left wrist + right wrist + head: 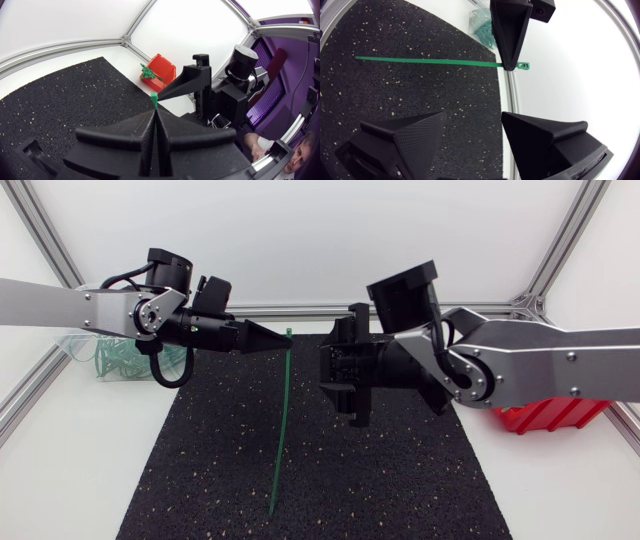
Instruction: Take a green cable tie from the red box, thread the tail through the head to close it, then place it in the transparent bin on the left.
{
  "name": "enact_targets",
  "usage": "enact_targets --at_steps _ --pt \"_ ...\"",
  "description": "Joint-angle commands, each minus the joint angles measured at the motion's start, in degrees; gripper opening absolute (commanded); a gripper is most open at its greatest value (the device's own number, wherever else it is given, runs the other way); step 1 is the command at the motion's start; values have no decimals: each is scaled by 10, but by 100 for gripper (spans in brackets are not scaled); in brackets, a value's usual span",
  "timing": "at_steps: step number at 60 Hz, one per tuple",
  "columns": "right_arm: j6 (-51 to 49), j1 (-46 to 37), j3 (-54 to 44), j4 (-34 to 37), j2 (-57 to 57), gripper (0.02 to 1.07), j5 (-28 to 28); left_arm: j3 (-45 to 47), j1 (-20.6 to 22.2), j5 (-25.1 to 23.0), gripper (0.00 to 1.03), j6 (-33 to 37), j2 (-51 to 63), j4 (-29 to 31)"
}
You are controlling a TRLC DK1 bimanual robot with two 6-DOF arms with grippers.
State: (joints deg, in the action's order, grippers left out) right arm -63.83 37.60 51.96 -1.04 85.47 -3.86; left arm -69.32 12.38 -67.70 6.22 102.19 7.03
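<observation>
Left gripper point(270, 336) is clamped on the cable tie point(281, 420) just behind its head. The head pokes out past the fingertips and the tail hangs nearly straight down, tip at or just above the black mat point(400, 480); can't tell if it touches. Right gripper point(352, 367) is spread wide and holds nothing. It sits just beside the head end, clear of the tie. Red box point(545, 416) is at the right under the right arm. Clear bin point(72, 352) is far left with green ties in it.

Handling, my read:
- **Weight and material:** near weightless, a thin, smooth, slippery plastic strip.
- **Stiffness:** it hangs almost straight, so it's fairly stiff lengthwise. It should bend into a loop but want to spring back.
- **Risk:** unlikely to break. The narrow strip could twist or slip in broad fingers.
- **Second hold:** take the tail low down near the tip, on the flat faces, leaving a short free end to feed into the head.
</observation>
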Motion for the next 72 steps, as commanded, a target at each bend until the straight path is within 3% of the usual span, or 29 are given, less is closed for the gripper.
enact_targets --at_steps 1,29,37,52,62,72 --pt "-56 11 -31 -48 -8 85 13 -24 -3 -13 3 11 13 9" --pt "-275 71 -129 -308 73 85 51 -84 -12 -15 3 68 72 94" --pt "-335 83 -161 -402 100 85 41 -95 -10 -15 3 77 81 112" --pt "-372 93 -178 -483 145 84 3 -106 -10 -15 3 80 96 124" --pt "-381 109 -183 -497 166 52 -19 -121 -12 -14 3 81 104 141" --pt "-390 126 -192 -498 173 48 -19 -134 -17 -11 3 119 105 187"
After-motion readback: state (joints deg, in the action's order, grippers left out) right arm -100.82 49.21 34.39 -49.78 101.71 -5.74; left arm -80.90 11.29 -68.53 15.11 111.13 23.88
